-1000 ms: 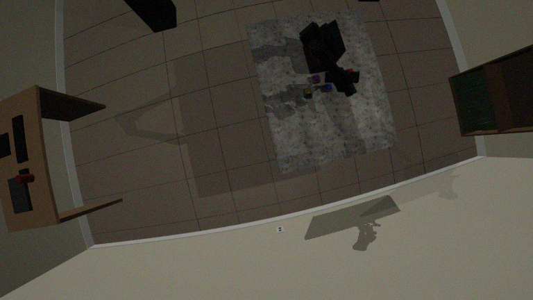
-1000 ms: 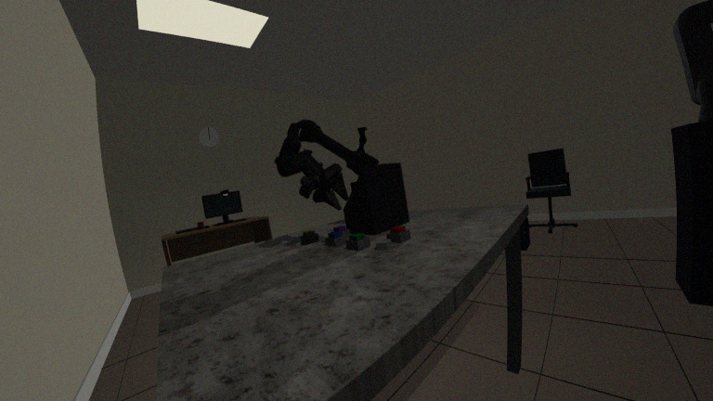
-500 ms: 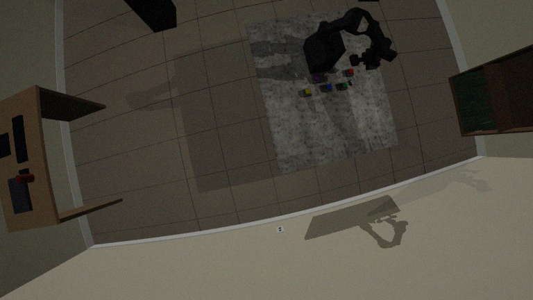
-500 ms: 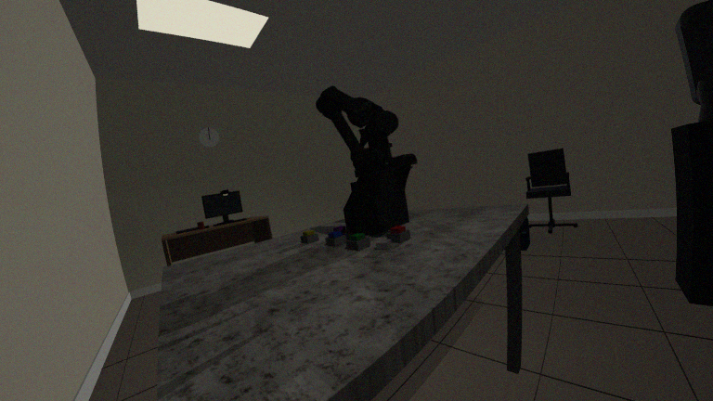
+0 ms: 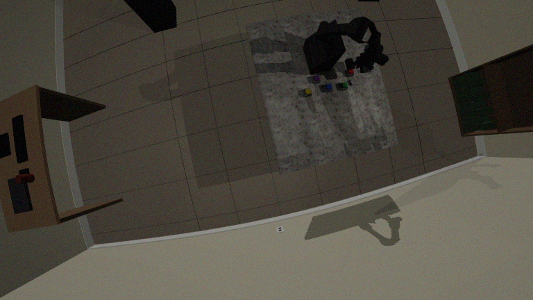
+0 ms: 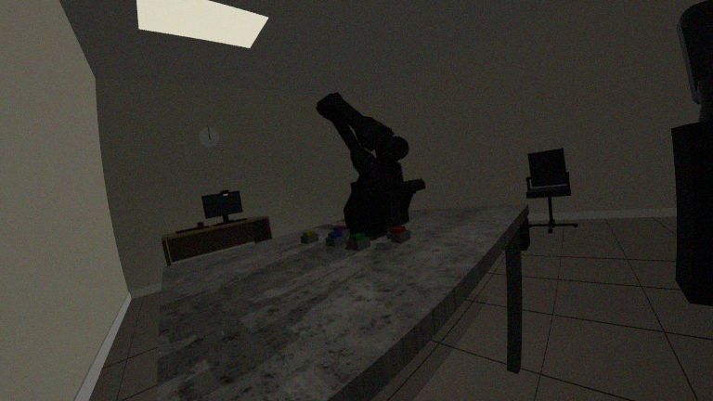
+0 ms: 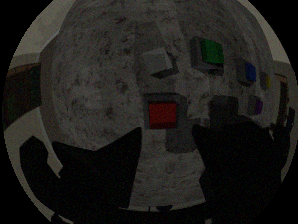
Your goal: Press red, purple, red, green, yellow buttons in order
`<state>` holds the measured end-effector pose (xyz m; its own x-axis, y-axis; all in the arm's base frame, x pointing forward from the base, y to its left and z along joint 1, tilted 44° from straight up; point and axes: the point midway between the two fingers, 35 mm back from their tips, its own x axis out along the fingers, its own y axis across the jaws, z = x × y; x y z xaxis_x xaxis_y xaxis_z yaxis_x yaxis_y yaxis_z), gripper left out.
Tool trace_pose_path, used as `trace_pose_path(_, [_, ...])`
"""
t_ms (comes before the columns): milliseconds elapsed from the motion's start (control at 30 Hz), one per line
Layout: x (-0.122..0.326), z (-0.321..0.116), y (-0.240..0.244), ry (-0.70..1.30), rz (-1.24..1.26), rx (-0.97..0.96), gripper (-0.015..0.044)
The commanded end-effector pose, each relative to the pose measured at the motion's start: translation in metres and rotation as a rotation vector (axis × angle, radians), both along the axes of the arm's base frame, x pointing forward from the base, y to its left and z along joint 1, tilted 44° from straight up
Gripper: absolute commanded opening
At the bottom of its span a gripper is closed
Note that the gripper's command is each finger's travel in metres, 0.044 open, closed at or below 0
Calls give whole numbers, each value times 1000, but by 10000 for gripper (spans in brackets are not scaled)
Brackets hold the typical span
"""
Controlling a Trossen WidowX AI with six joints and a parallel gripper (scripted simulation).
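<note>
My gripper [image 5: 358,67] [image 7: 168,130] is partly open and empty, its fingertips apart just behind the red button [image 5: 350,71] [image 6: 397,229] [image 7: 163,115], whose cap shows between and ahead of them in the wrist view. Contact is not visible. The green button [image 5: 344,85] [image 6: 357,236] [image 7: 213,51] is ahead and to the right in the wrist view. The purple button [image 5: 316,78] [image 6: 340,227] [image 7: 258,106] and yellow button [image 5: 307,91] [image 6: 309,232] [image 7: 268,81] are farther right there. In the exterior view the fingers cannot be made out.
The blue button [image 5: 328,86] [image 6: 337,234] [image 7: 251,73] stands between the green and yellow ones. A small grey block [image 6: 386,245] [image 7: 157,60] lies near the red and green buttons. The dark arm base [image 5: 324,50] stands beside the purple button on the mottled table [image 5: 298,130] [image 6: 299,309].
</note>
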<state>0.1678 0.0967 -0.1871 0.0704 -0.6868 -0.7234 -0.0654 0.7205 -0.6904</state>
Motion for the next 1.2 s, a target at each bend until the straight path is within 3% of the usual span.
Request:
trace_pose_path(0, [3,-2,1,-10,7,8,59])
trace_pose_path(67, [3,-2,1,-10,7,8,20])
trace_pose_path(1167, [6,-26,-23,-11,7,6,20])
